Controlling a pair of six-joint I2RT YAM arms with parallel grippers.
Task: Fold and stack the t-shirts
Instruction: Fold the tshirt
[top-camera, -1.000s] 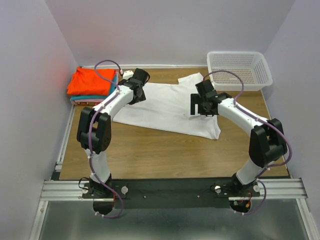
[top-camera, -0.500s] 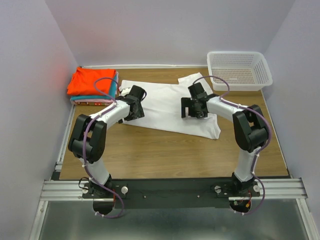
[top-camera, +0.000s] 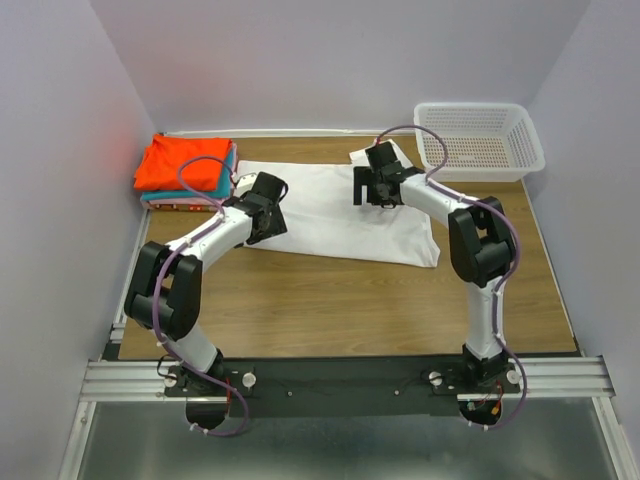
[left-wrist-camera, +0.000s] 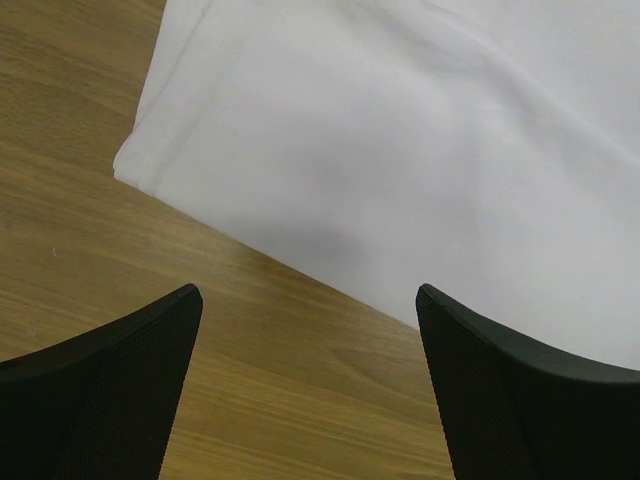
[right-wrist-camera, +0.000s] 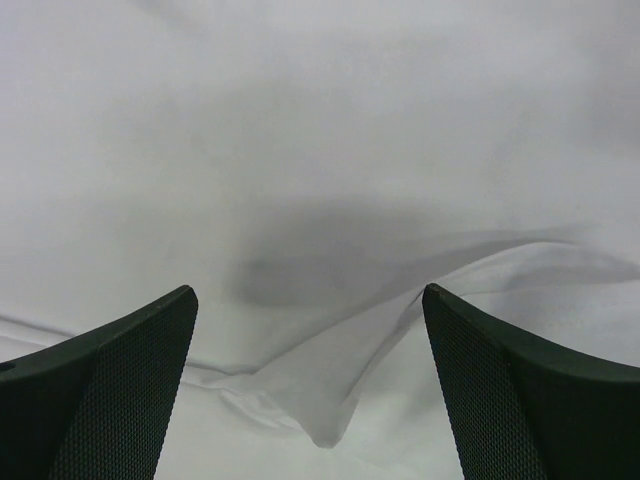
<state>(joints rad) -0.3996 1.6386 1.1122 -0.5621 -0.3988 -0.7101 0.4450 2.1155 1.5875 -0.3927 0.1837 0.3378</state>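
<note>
Down at the left gripper (left-wrist-camera: 305, 295): spread wide, gripping nothing, poised right over the hem edge of the white t-shirt (left-wrist-camera: 400, 150), with bare wooden table (left-wrist-camera: 90, 250) below. Across at the right gripper (right-wrist-camera: 310, 292): just as wide, empty too, low above a rumpled fold of the same shirt. Spread flat across the middle of the table, that shirt. Far left corner: a folded stack (top-camera: 180, 162), orange-red on top, teal beneath, lowest layer hard to make out. Far right: a white mesh basket (top-camera: 470, 105). Pale lilac walls (top-camera: 330, 60) on three sides, a metal rail (top-camera: 340, 375) along the near edge. From above, far sleeve partly covered by the right gripper.
</note>
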